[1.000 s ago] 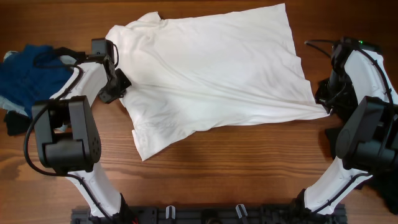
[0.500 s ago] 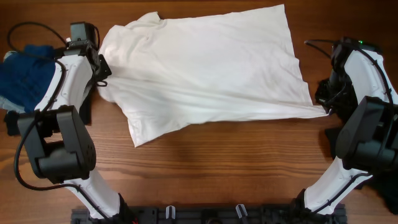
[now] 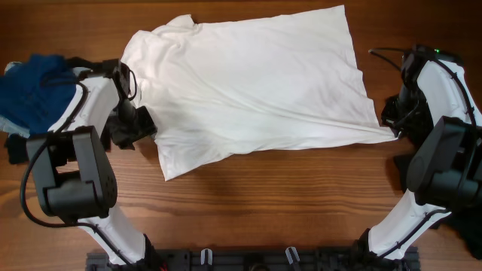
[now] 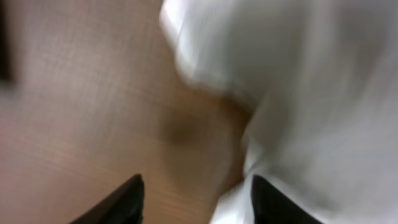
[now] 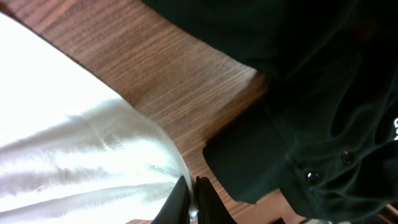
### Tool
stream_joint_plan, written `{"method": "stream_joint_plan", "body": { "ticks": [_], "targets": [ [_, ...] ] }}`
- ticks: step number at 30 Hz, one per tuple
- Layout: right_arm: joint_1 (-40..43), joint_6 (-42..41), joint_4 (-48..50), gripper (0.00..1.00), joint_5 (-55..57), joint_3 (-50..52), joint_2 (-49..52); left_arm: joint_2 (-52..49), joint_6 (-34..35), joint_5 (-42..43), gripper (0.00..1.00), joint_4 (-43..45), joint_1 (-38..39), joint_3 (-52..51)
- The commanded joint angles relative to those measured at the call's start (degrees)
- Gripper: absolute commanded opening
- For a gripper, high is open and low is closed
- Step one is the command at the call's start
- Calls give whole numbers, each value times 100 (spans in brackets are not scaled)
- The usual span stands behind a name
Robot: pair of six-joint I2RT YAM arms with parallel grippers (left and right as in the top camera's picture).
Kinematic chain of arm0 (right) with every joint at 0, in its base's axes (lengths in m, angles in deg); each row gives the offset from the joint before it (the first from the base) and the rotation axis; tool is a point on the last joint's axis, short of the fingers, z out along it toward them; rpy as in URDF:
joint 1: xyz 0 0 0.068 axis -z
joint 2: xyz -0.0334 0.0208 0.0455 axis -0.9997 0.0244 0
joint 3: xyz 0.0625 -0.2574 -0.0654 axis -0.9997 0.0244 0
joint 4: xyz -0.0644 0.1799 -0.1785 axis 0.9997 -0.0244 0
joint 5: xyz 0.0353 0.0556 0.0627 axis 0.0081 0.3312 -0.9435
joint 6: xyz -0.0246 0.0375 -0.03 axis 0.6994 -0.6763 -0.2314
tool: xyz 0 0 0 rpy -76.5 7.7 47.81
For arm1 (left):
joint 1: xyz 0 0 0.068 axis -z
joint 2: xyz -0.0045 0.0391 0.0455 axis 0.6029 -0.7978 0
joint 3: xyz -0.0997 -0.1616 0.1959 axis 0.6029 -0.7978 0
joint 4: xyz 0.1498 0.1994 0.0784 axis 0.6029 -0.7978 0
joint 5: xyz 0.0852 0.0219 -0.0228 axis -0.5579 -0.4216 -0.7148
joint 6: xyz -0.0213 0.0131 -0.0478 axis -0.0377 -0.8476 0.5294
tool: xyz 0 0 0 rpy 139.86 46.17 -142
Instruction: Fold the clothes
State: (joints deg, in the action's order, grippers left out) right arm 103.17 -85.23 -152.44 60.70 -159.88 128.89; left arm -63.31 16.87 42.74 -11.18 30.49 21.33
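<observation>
A large white T-shirt (image 3: 248,83) lies spread across the wooden table, with a few creases running toward its right corner. My left gripper (image 3: 138,124) hovers at the shirt's left edge. In the blurred left wrist view it (image 4: 196,202) stands open, with bare wood between the fingers and one fingertip (image 4: 280,202) over the white fabric (image 4: 311,81). My right gripper (image 3: 393,126) is shut on the shirt's right corner, and in the right wrist view its jaws (image 5: 190,199) pinch the white hem (image 5: 93,162). A black garment (image 5: 311,93) lies just beside that grip.
A blue garment (image 3: 34,90) is heaped at the table's left edge, with dark cloth (image 3: 13,147) below it. More dark fabric (image 3: 471,226) sits at the right edge behind the right arm. Bare wood (image 3: 286,196) stretches along the near side of the shirt.
My left gripper has let go of the shirt's left side and opened, moving along the shirt's left edge toward the near side. The shirt's left part now lies flatter. The right arm has stayed still.
</observation>
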Motion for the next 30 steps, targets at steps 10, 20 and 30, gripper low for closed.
{"method": "stream_joint_plan", "body": {
  "ticks": [10,20,30],
  "targets": [
    [9,72,-2,6,-55,-13,-55,81,74,1154,54,2240,387,-702],
    [7,74,-4,6,-57,-13,-55,83,79,35,6,2369,400,-704],
    [9,74,-4,6,-55,-13,-55,1561,1528,-1132,4,424,186,-280]
  ]
}}
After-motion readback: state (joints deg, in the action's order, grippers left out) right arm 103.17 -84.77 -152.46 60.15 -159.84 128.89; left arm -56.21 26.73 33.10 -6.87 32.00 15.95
